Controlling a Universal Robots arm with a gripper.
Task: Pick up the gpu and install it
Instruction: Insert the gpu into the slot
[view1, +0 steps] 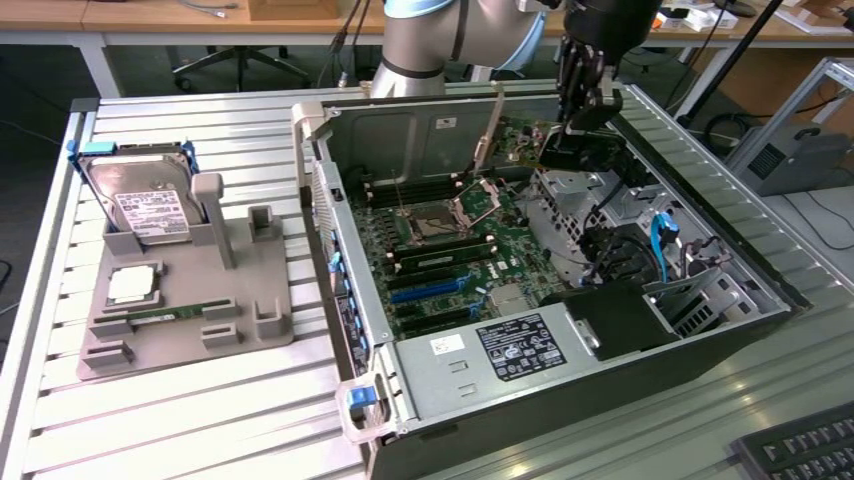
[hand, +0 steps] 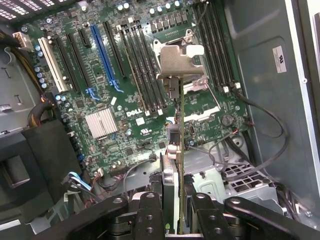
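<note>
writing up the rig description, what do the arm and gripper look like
The arm is a thick, rounded silver-grey tube with a light blue ring at a joint. The gripper is black all over. Its fingers are black jointed link bars with round pivot pins.

the thin dark gpu (hand: 181, 107) with its bent metal bracket shows edge-on from the wrist, so its flat faces are hidden. its near end is buried between the black gripper (hand: 178, 192) fingers (hand: 150, 210), which clamp it and run off the picture's edge. a black plastic shroud (hand: 40, 155) covers one corner of the green motherboard (hand: 125, 90). the print on the small white sticker (hand: 280, 59) on the grey metal case wall (hand: 260, 110) is too small to read, same for the white label (view1: 144, 208) on the silver hard drive. the grey robot arm (view1: 427, 40) is cut off at the exterior view's top, and the black keyboard (view1: 801, 450) at its corner.
</note>
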